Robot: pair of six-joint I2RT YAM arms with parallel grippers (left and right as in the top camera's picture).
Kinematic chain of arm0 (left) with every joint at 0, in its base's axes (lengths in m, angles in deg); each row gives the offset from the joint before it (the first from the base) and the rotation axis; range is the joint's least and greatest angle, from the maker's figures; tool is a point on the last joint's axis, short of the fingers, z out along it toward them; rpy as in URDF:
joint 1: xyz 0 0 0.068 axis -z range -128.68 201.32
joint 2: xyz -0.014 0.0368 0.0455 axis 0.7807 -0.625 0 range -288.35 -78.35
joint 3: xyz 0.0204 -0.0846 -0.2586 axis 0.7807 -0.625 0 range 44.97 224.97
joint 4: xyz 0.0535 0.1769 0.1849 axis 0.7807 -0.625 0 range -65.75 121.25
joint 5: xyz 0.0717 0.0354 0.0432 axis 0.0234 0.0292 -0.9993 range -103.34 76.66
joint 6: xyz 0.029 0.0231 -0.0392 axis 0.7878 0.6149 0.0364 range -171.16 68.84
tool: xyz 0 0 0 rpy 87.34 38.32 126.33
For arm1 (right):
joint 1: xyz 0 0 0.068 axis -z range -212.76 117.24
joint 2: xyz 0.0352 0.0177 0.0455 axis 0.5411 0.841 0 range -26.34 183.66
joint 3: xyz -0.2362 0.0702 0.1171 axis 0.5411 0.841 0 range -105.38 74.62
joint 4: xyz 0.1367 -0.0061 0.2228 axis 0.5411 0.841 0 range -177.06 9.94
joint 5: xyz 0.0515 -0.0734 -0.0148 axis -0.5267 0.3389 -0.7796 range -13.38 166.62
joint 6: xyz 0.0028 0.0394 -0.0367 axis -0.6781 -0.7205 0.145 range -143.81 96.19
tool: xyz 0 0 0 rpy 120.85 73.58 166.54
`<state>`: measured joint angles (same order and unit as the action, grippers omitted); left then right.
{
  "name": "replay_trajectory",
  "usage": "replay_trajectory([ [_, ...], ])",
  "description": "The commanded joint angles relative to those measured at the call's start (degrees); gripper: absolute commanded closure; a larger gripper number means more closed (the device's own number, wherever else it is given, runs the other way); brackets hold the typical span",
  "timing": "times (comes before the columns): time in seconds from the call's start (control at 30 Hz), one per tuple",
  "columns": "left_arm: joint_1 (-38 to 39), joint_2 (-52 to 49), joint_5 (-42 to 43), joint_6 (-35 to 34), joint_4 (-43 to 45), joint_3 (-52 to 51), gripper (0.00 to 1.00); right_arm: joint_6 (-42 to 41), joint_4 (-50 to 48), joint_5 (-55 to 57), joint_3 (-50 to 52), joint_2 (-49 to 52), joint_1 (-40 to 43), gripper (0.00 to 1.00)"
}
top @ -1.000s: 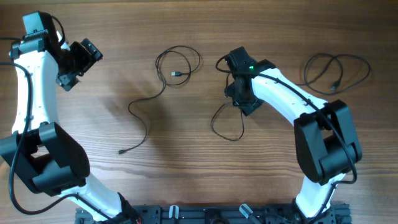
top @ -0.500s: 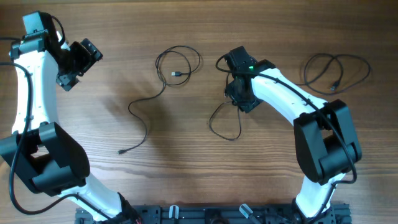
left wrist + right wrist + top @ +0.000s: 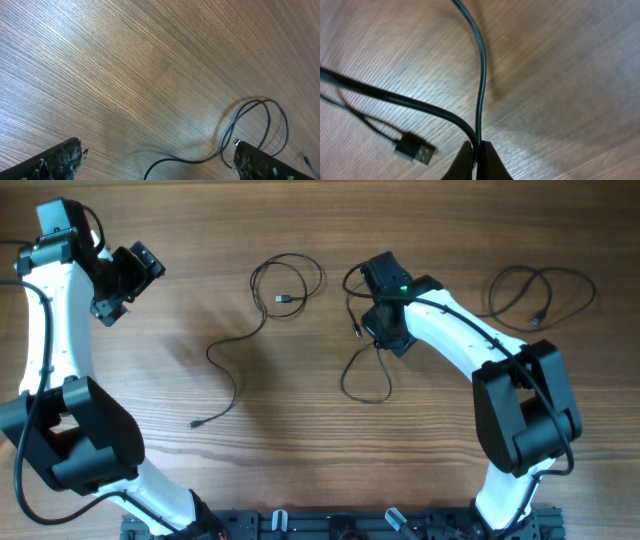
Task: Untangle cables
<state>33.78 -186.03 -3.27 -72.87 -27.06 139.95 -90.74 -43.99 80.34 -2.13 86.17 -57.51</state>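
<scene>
1. Cables are spread over the tabletop (image 3: 300, 450) in three separate lots. The middle cable (image 3: 363, 375) is clenched in the right jaws, and its loop trails on the wood behind them, toward the arm's base.
2. In the right wrist view, two strands of this cable (image 3: 481, 90) run into the pinch side by side. We cannot tell whether both are clamped or only one.
3. The left jaws are spread and grasp nothing. They are well apart from the left cable (image 3: 264, 320), and only a loop of it shows ahead of them.
4. We judge the main risk to be a pull with both strands caught, which would draw the loop tight instead of opening it.
5. The cord is thin and smooth, so we think it could slide out of the pinch if it is tugged sideways.
6. The USB plug (image 3: 414, 151) lies just beside the right jaws. We expect it could snag on the strand that crosses near it.
7. The left cable lies to one side of the right jaws and a third cable (image 3: 541, 313) to the other. Dragging the held one far either way might lay it over a neighbour. Nothing else stands in the way.
</scene>
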Motion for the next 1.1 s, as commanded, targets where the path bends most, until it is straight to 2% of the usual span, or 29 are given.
replay_trajectory([
  [0.0,0.0,-0.3,-0.7,0.3,0.0,-0.3,0.0,25.2,-0.3,1.6,-6.2,-2.3,0.4,0.96],
  [0.07,0.0,-0.3,-0.7,0.3,0.0,-0.3,0.0,39.0,2.0,-1.0,-10.7,-3.8,0.4,0.96],
  [0.1,0.0,-0.3,-0.7,0.3,0.0,-0.3,0.0,43.3,3.8,-1.9,-12.9,-4.7,0.4,0.96],
  [0.2,0.0,-0.3,-0.7,0.3,0.0,-0.3,0.0,52.9,7.6,-2.5,-19.9,-7.4,0.4,0.96],
  [0.33,0.0,-0.3,-0.7,0.3,0.0,-0.3,0.0,64.2,6.3,-2.5,-27.0,-11.9,0.6,0.96],
  [0.53,0.0,-0.3,-0.7,0.3,0.0,-0.3,0.0,79.3,0.0,-0.7,-28.0,-17.3,0.6,0.96],
  [0.8,0.0,-0.3,-0.7,0.3,0.0,-0.3,0.0,77.4,2.5,15.6,-27.8,-16.7,4.4,0.96],
  [1.07,0.0,-0.3,-0.7,0.3,0.0,-0.3,0.0,68.3,10.6,17.3,-27.8,-16.3,13.9,0.96],
])
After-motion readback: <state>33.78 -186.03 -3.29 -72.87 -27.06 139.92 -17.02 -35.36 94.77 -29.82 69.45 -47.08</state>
